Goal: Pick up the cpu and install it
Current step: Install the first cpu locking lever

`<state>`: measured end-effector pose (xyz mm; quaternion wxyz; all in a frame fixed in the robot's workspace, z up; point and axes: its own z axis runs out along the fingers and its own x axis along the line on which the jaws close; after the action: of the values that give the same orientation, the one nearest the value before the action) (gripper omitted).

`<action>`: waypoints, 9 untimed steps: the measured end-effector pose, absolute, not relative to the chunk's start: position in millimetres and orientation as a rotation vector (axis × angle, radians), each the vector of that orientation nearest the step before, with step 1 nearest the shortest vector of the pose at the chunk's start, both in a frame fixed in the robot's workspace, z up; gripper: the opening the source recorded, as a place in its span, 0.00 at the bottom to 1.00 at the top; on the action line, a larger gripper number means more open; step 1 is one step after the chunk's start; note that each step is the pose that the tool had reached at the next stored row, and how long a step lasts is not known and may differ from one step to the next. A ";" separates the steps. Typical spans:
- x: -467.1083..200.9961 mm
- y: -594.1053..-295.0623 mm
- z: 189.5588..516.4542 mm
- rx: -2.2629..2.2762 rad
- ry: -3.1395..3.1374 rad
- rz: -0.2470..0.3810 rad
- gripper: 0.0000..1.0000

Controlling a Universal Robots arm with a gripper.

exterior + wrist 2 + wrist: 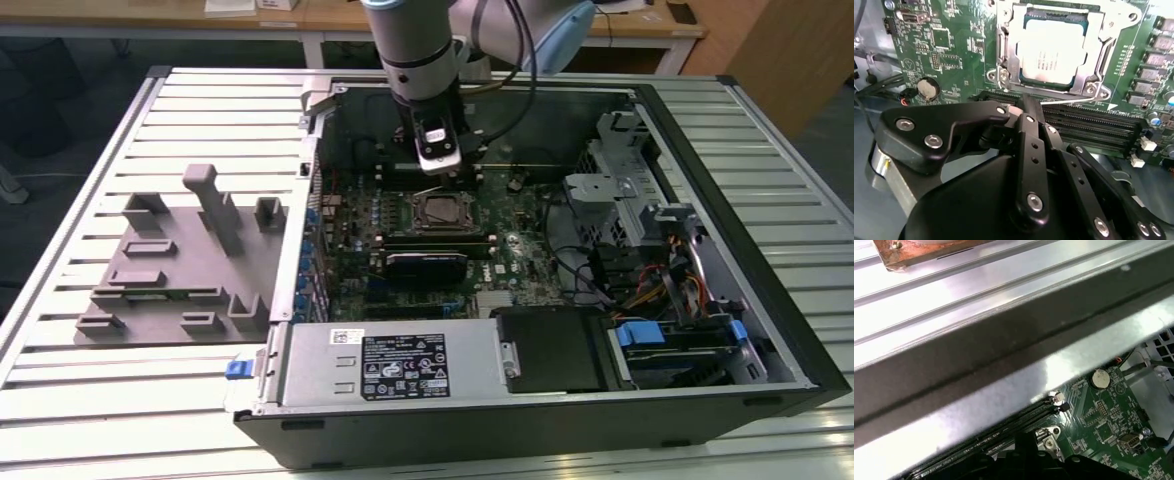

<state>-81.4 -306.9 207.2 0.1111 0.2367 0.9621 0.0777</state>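
Hovering over the board, the gripper [1024,107] is carrying nothing, its fingers drawn together.
The cpu [1053,51] is lying seated in the socket [1004,45], likely already placed.

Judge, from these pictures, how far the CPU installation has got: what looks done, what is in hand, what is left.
Done: the cpu already lies in the socket frame on the motherboard. In hand: nothing that can be seen; the gripper hovers just beside the socket. Left: whether the frame is latched cannot be told.
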 end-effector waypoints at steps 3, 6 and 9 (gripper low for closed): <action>-81.5 -304.1 206.6 0.696 2.825 0.228 0.11; -81.5 -301.8 205.7 0.697 2.825 0.228 0.11; -81.4 -300.7 204.3 0.700 2.824 0.228 0.11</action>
<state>-81.4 -300.7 204.3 0.1112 0.2382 0.9617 0.0777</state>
